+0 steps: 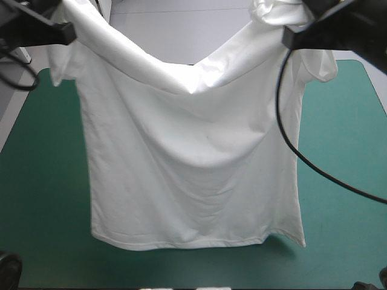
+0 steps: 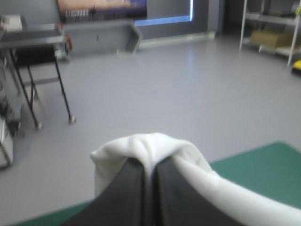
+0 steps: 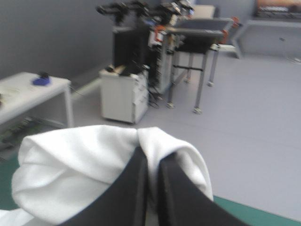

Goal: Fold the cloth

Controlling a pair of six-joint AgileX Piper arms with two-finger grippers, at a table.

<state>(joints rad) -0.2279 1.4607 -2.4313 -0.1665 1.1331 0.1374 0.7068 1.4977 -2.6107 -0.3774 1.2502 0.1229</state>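
T-shirt (image 1: 193, 169) hangs spread above the teal-green worktop (image 1: 338, 181), held up by its two shoulders, the neckline sagging in a deep V between the arms and the hem low toward the near edge; whether the hem touches the cover cannot be told. The left claw (image 2: 151, 165) is all but closed, a fold of white cloth pinched between its black fingers, and the right claw (image 3: 149, 157) grips its bunch the same way. The hold looks narrow on both sides, so a sharp pull or the arms drawing apart could slip a shoulder free and drop that half in a heap. If the claws come down unevenly, the slack middle is likely to crease and the sleeves may tuck under, spoiling a clean fold.
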